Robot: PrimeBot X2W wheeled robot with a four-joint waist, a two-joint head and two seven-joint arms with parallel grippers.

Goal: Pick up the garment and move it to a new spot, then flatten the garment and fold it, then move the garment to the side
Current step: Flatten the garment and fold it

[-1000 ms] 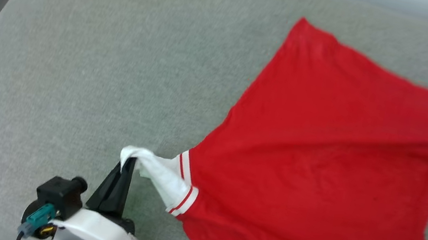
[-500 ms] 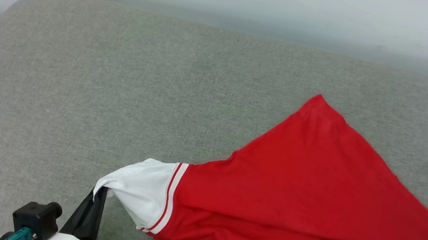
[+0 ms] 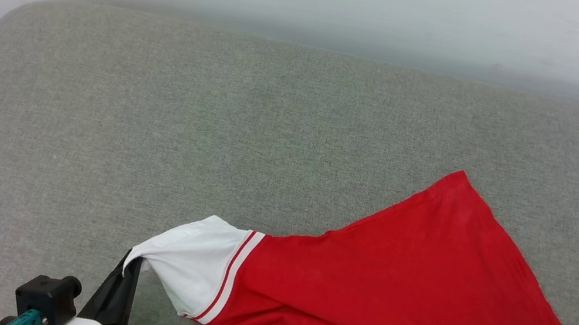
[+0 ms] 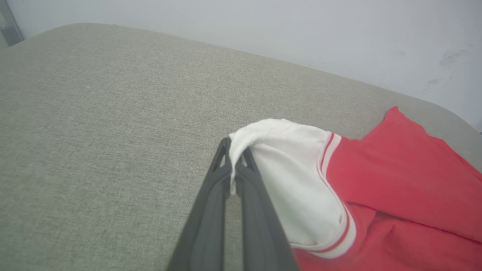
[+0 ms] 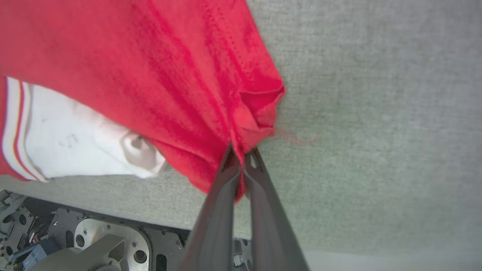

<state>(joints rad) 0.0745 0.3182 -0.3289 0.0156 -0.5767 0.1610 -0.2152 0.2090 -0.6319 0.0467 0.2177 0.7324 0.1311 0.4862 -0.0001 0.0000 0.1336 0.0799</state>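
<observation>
Left gripper [image 3: 129, 276] pinches sleeve [image 3: 188, 261] at 7 o'clock; right gripper [image 5: 243, 152] clamps hem [image 5: 260, 109], likely to spread garment [image 3: 392, 288] flat.

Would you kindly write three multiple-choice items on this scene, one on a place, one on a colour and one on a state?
1. Where does the left end effector grip the garment?
A. its white sleeve
B. its collar
C. its lettering

2. What colour is the surface beneath it?
A. blue
B. grey
C. brown

3. How is the right end effector?
A. wide open
B. shut on red fabric
C. shut on nothing

Answers:
1 A, the left wrist view shows white sleeve cloth pinched at its tip.
2 B, the padded surface is grey throughout.
3 B, red cloth bunches where it closes.
</observation>
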